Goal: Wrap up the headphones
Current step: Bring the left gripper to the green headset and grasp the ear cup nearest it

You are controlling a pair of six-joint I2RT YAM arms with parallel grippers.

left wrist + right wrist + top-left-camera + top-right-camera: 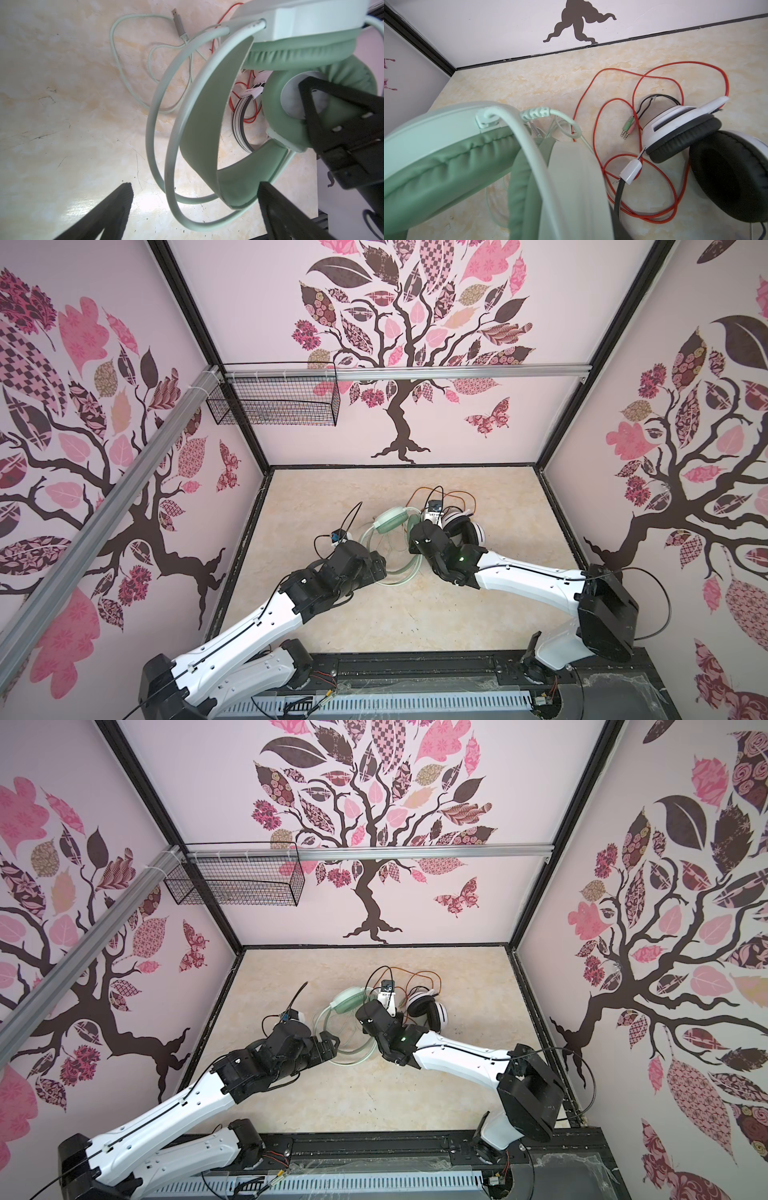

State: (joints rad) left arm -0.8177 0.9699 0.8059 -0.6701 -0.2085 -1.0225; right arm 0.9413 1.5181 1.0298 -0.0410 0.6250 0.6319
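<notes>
**A:** Top views? Mint-green headphones [390, 517] mid-table [332, 614], white headphones [465, 531] just beside.

**B:** Left wrist view adds: left gripper [193, 207] spread wide, headband between its fingers; right gripper [307, 108] clamped on a green ear cup; pale cord [112, 37] loose.

**A:** Right wrist view alone: orange-red cord [691, 62] looped, jack plugs [629, 125] free.

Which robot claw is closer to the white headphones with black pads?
Right. The right gripper, gripping the mint-green headphones, is just beside the white headphones; the left gripper, open, is farther off, past the mint-green pair.
</notes>
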